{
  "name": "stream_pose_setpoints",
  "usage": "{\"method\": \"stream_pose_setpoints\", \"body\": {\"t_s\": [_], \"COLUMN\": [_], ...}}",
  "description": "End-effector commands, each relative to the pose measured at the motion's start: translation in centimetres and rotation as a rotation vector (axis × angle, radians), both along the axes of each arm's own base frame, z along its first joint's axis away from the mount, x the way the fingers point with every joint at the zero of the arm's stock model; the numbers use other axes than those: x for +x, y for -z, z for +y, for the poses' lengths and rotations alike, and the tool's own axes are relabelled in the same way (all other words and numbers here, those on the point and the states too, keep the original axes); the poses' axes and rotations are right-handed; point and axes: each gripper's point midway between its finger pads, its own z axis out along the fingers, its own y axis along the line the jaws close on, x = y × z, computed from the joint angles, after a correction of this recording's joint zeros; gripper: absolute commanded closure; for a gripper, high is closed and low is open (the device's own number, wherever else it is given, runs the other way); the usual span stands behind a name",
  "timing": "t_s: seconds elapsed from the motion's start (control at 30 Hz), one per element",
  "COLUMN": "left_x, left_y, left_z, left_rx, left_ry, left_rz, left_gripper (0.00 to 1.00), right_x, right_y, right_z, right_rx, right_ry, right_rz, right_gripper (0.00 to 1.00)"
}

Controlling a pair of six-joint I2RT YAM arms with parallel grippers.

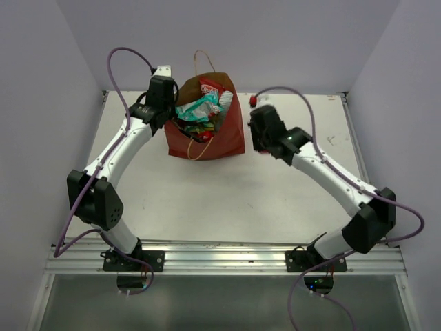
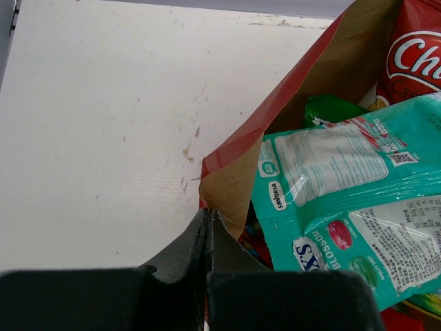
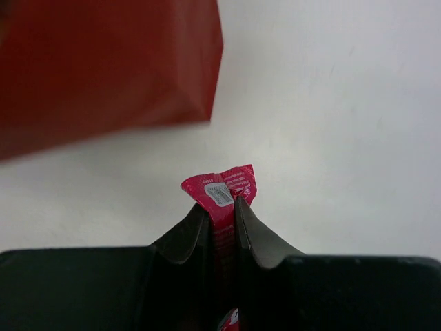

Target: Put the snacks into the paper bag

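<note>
A white surface point(image 1: 207, 207) fills the middle of the frame, boxed in by pale lavender-grey walls point(image 1: 41, 69) at left, right and top. Small brownish scuffs point(image 2: 187, 150) fleck it, and a faint scribble point(image 1: 331, 140) sits at right. A ribbed metal rail point(image 1: 227, 258) runs along the lower edge, with a dull grey-green panel point(image 1: 220, 303) below it.

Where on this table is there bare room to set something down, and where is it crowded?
Free: the table strip between the paper bag and the arm bases, and the far right corner. Crowded: the bag's mouth, stuffed with snacks, left gripper pinching its rim, right gripper beside it holding a pink packet.
</note>
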Motion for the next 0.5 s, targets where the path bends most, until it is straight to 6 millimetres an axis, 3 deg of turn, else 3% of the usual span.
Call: {"method": "stream_pose_setpoints", "body": {"t_s": [0.0, 0.03, 0.07, 0.1, 0.13, 0.17, 0.2, 0.27, 0.33, 0.4, 0.43, 0.47], "left_x": [0.9, 0.9, 0.9, 0.9, 0.8, 0.8, 0.8, 0.8, 0.7, 0.6, 0.6, 0.6], "left_y": [-0.9, -0.9, -0.9, -0.9, -0.9, -0.9, -0.9, -1.1, -1.4, -1.4, -1.4, -1.5], "left_z": [0.0, 0.0, 0.0, 0.0, 0.0, 0.0, 0.0, 0.0, 0.1, 0.1, 0.2, 0.2], "left_rx": [0.006, 0.004, 0.004, 0.004, 0.003, 0.002, 0.002, 0.0, 0.001, 0.002, 0.003, 0.002], "left_ry": [-0.002, -0.002, -0.002, -0.002, -0.001, 0.0, 0.0, 0.001, 0.0, 0.002, -0.001, -0.001], "left_rz": [-0.032, -0.032, -0.034, -0.034, -0.033, -0.033, -0.033, -0.037, -0.042, -0.041, -0.042, -0.045], "left_gripper": [1.0, 1.0, 1.0, 1.0, 1.0, 1.0, 1.0, 1.0, 1.0, 1.0, 1.0, 1.0], "right_x": [2.4, 3.1, 4.0, 5.5, 6.1, 7.2, 9.0, 10.4, 12.4, 13.4, 13.7, 14.5], "right_y": [-15.6, -19.5, -21.9, -22.0, -24.1, -24.9, -23.2, -25.2, -24.6, -23.9, -24.6, -22.5], "right_z": [-2.1, -1.6, -0.6, 0.8, 2.5, 4.0, 6.2, 9.3, 12.6, 14.5, 15.1, 16.4], "right_rx": [0.02, 0.07, 0.117, 0.111, 0.17, 0.202, 0.211, 0.306, 0.38, 0.435, 0.46, 0.462], "right_ry": [0.056, 0.044, 0.024, -0.008, -0.065, -0.09, -0.124, -0.199, -0.246, -0.271, -0.282, -0.299], "right_rz": [-0.35, -0.437, -0.508, -0.522, -0.564, -0.593, -0.559, -0.594, -0.58, -0.559, -0.568, -0.528], "right_gripper": [1.0, 1.0, 1.0, 1.0, 1.0, 1.0, 1.0, 1.0, 1.0, 1.0, 1.0, 1.0]}}
